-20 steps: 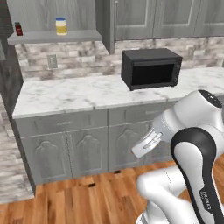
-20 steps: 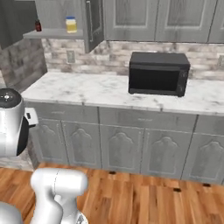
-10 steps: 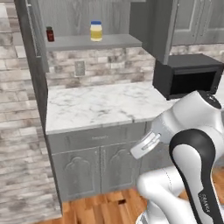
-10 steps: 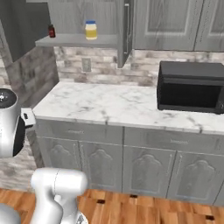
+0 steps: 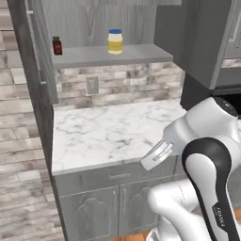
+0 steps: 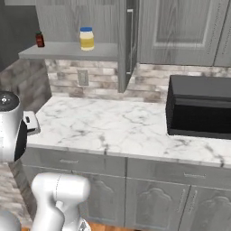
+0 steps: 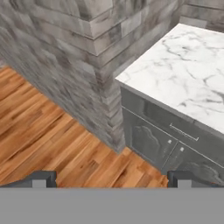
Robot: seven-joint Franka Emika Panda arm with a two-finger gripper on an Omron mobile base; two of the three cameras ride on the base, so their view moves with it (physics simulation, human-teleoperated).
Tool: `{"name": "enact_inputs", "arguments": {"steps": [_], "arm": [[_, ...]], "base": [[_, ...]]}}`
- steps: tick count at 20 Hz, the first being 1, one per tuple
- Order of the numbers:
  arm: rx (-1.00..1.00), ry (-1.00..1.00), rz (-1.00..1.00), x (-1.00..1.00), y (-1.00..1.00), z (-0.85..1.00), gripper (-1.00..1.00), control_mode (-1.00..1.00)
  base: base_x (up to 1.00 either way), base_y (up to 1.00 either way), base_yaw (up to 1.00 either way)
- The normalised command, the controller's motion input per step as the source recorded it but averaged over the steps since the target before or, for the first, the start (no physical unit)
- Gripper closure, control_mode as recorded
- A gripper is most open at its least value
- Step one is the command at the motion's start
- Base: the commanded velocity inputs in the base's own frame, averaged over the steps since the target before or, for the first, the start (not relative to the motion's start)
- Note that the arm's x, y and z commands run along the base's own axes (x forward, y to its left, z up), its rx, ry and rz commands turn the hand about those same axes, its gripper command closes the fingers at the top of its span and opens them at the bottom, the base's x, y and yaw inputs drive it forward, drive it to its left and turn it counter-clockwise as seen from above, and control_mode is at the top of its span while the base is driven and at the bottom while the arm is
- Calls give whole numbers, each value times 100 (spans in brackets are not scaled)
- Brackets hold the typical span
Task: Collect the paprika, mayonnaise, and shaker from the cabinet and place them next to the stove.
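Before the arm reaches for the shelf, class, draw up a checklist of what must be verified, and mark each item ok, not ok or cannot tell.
1. Grey wood-grain wall cabinet open, shelf exposed: ok.
2. Small dark-red paprika jar upright on the shelf: ok.
3. Stout pale-yellow mayonnaise jar with blue lid upright, apart from the paprika: ok.
4. Small black shaker located: cannot tell.
5. Fingers spread and holding nothing: ok.
6. Gripper aimed at the shelf: not ok; it faces the wooden floor and the counter's corner.
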Motion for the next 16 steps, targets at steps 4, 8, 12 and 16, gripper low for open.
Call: {"name": "enact_inputs", "arguments": {"steps": [4,8,12,16], "arm": [[0,0,0,0,0,0,-100,100],[0,0,0,0,0,0,-100,100],[0,0,0,0,0,0,-100,100],[0,0,0,0,0,0,-100,100]], "base": [[73,4,-9],[76,28,-8],[76,42,-1],[79,54,0]]}}
